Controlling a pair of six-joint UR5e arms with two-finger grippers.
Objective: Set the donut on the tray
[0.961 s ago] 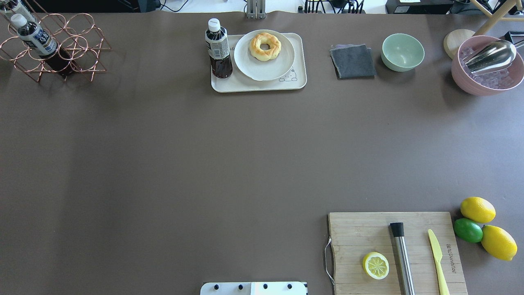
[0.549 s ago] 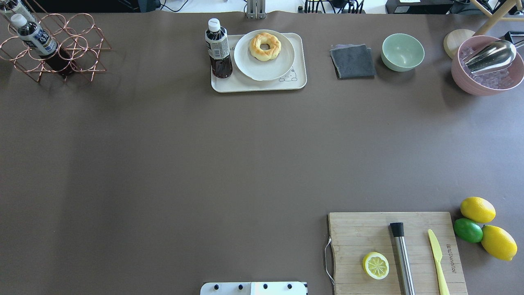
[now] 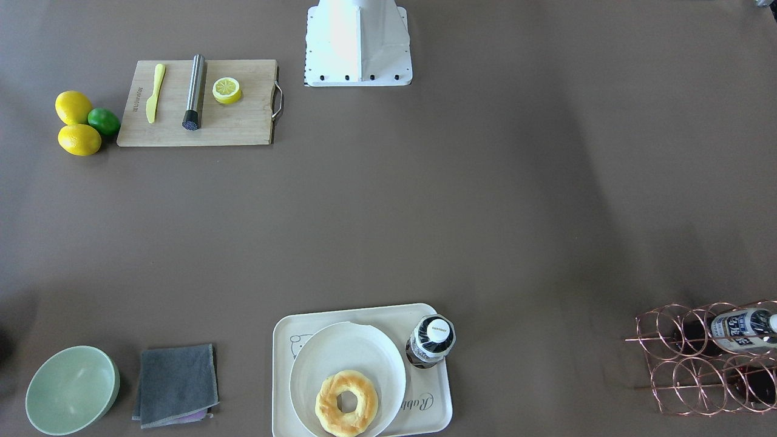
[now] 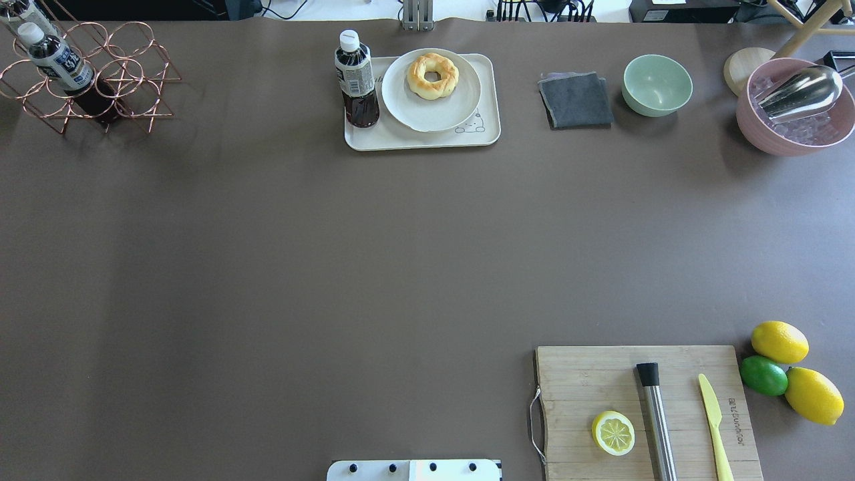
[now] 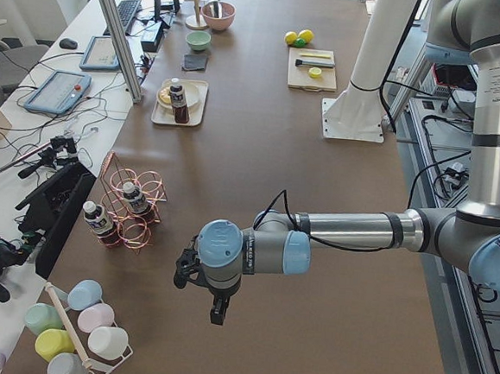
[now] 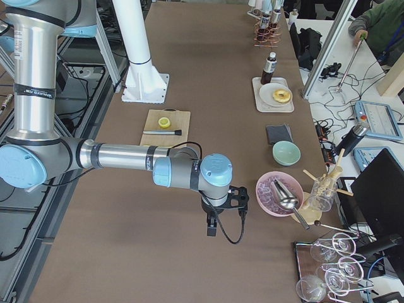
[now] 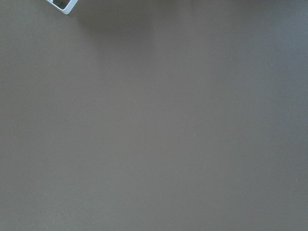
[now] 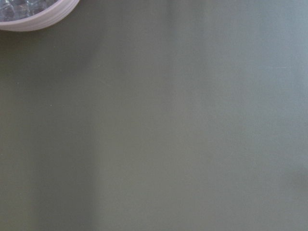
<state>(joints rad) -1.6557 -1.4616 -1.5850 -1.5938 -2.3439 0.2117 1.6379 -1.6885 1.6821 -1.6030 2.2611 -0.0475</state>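
Seen from overhead, the upper left corner of the desk (image 4: pixel 267 267) holds a copper wire rack (image 4: pixel 127 73) with a dark bottle (image 4: pixel 57 63) lying in it. To its right, at top centre, sits the tray (image 4: pixel 401 140). An upright drink bottle (image 4: pixel 356 79) stands on its left end, and a round white plate (image 4: pixel 427 113) fills most of the rest. The donut (image 4: pixel 433 75) lies on the upper part of the plate, so it rests on the plate, which rests on the tray.

Further right come a folded grey cloth (image 4: pixel 576 100), a pale green bowl (image 4: pixel 657 85) and, at the upper right edge, a pink bowl (image 4: pixel 761 137) with a metal scoop (image 4: pixel 801 90) in it. At lower right a cutting board (image 4: pixel 588 381) carries a lemon half (image 4: pixel 613 433), a steel tool (image 4: pixel 658 427) and a yellow knife (image 4: pixel 715 427).

In the left side view the left claw (image 5: pixel 217 310) hangs at lower centre over bare desk, well apart from the tray — whether it is spread or pressed together cannot be told. In the right side view the right claw (image 6: pixel 211 227) hangs near the pink bowl, and its state cannot be told either.
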